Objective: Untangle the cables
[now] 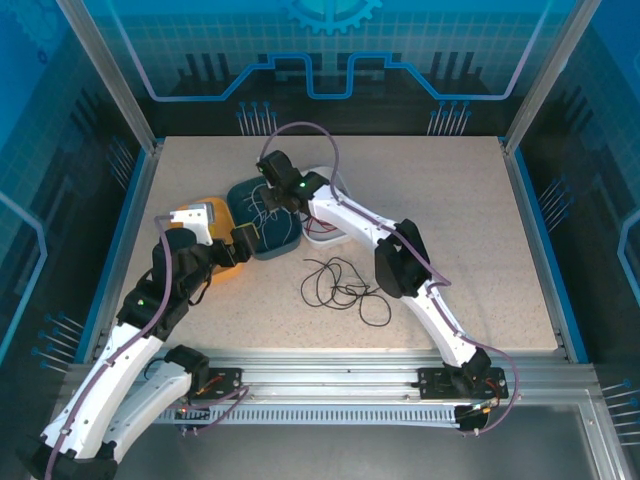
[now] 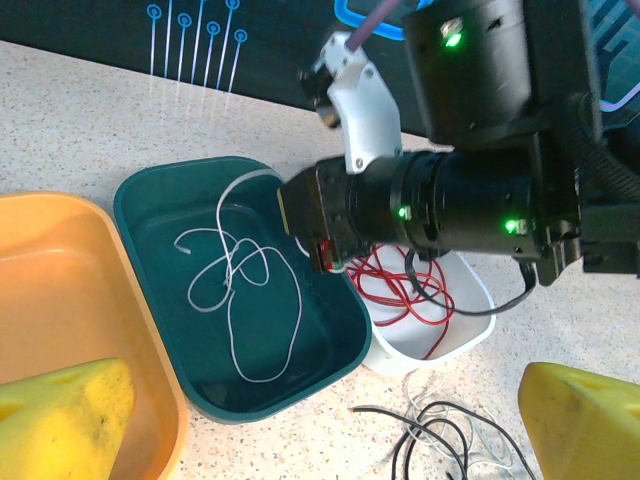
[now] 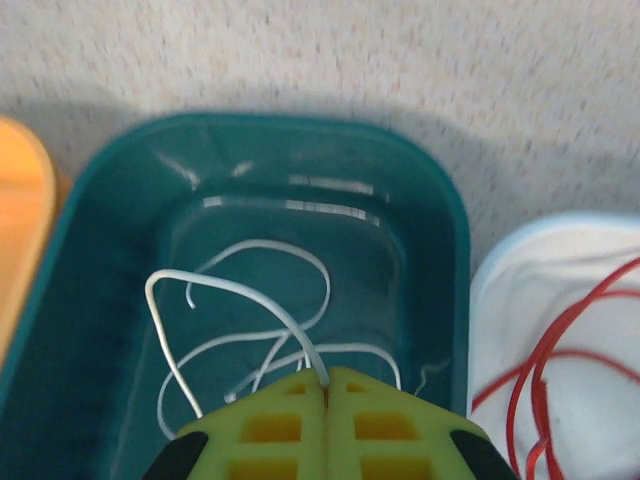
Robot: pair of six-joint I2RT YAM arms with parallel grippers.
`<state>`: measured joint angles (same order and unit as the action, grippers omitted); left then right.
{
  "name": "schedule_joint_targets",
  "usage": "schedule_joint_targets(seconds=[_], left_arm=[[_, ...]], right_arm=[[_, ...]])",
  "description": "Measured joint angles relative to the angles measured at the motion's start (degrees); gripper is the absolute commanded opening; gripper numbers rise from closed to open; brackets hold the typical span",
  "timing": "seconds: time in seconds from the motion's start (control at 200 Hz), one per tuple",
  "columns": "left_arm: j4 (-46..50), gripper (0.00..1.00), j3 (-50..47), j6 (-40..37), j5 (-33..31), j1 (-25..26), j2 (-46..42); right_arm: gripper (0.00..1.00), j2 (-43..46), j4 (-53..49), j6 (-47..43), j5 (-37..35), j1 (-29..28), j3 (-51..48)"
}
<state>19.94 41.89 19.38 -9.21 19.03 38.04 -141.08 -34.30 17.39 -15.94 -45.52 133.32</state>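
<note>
A thin white cable (image 3: pixel 240 288) lies coiled in the teal tray (image 3: pixel 440 200), and my right gripper (image 3: pixel 327 385) is shut on one strand of it just above the tray. From above, that gripper (image 1: pixel 268 195) hangs over the teal tray (image 1: pixel 285 245). A red cable (image 2: pixel 410 300) is piled in the white tray (image 2: pixel 470 335). On the table a black cable (image 1: pixel 345 290) lies in loose loops, with a pale strand (image 2: pixel 520 455) tangled in it. My left gripper (image 2: pixel 320 440) stands open near the teal tray's front edge, holding nothing.
An orange tray (image 2: pixel 60 290) sits directly left of the teal one, under my left arm (image 1: pixel 150 300). The right arm (image 1: pixel 400 260) stretches across the table's middle over the white tray (image 1: pixel 325 238). Raised blue rails (image 1: pixel 530 230) edge the table.
</note>
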Motion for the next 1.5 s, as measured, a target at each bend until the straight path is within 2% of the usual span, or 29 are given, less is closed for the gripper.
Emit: schedule_joint_targets(seconds=[0.28,0.6,0.685,0.866,1.071,1.261,1.496], left_arm=[[0.42,0.99,0.0,0.02,0.0,0.0,-0.76],[0.39,0.99,0.0,0.07,0.02,0.0,-0.76],[0.42,0.99,0.0,0.07,0.02,0.0,-0.76],[0.42,0.99,0.0,0.15,0.04,0.0,-0.76],[0.39,0.99,0.0,0.22,0.02,0.0,-0.76],[0.42,0.99,0.0,0.24,0.04,0.0,-0.55],[0.44,0.99,0.0,0.24,1.33,0.0,0.7]], right_arm=[[0.05,0.0,-4.74,3.26,0.59,-1.84,-0.26],[0.09,-0.09,-6.45,6.99,5.88,-2.14,-0.15],[0.13,-0.63,-6.64,7.45,6.34,-2.14,0.46],[0.29,-1.95,-8.35,8.22,6.56,-2.05,0.68],[0.34,-1.05,-9.46,8.07,6.49,-2.05,-0.57],[0.38,7.78,-8.5,8.07,6.05,-2.03,-9.94],[0.39,28.04,-2.49,9.75,5.6,-1.18,-29.94]])
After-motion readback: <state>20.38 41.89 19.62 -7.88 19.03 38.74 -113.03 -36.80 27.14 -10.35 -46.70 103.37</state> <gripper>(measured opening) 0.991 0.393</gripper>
